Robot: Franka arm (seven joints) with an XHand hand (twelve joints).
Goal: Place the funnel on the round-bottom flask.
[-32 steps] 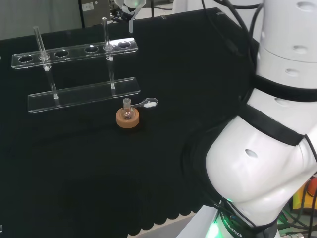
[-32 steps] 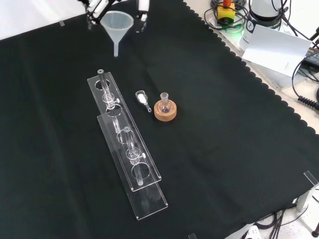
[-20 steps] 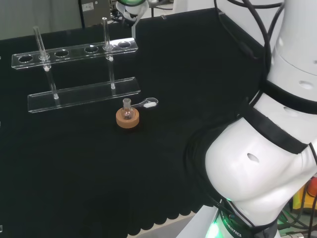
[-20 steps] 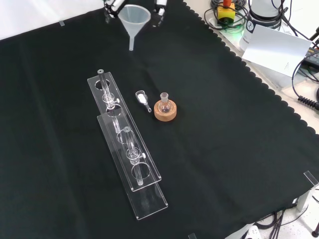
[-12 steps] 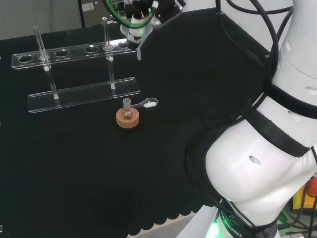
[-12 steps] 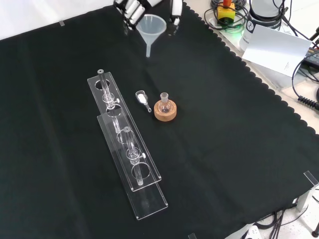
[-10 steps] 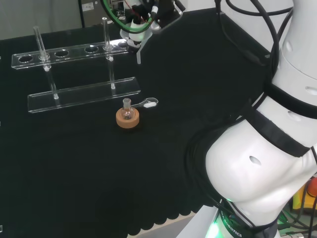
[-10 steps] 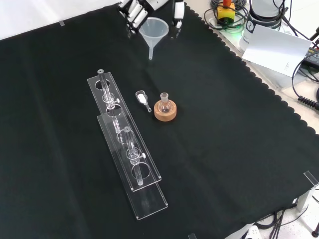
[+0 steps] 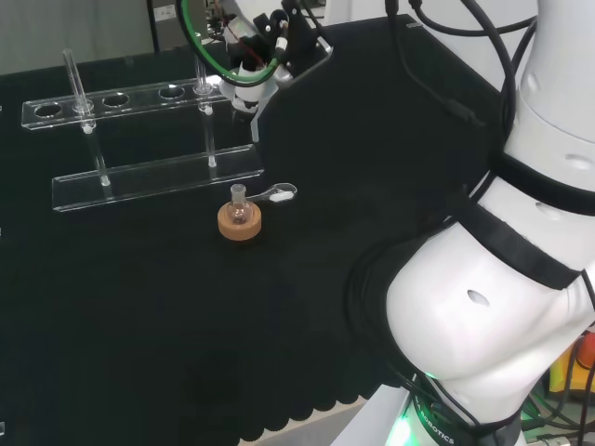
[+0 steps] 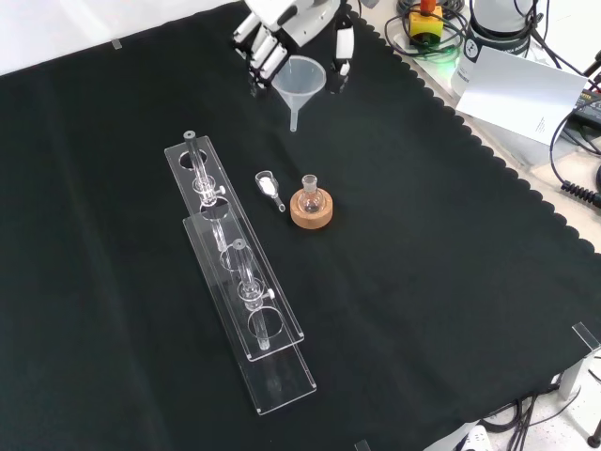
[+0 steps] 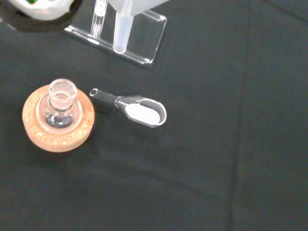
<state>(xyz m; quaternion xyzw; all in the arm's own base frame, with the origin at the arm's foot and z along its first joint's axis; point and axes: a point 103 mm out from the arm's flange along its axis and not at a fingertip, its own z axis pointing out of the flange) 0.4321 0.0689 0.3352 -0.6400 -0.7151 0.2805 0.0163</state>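
Funnel: clear plastic, held above the counter with the stem pointing down; in the front view it is seen higher than the round-bottom flask and well apart from it, clear of the cloth. In the head view it is carried above and slightly right of the flask, in front of the rack's upper shelf. In the wrist view its stem is seen apart from the flask's open neck.

Hand: black and white; fingers curled round the funnel's rim on one side, with a further one on the other side, so that the funnel is gripped between them.

Round-bottom flask: small, clear, seated upright on a cork ring, neck uncovered.

Scoop: small, clear, holding white powder, laid on the cloth just beside the cork ring, on its left in the front view.

Rack: clear, two-tiered, with upright rods, set to the left of the flask in the front view.
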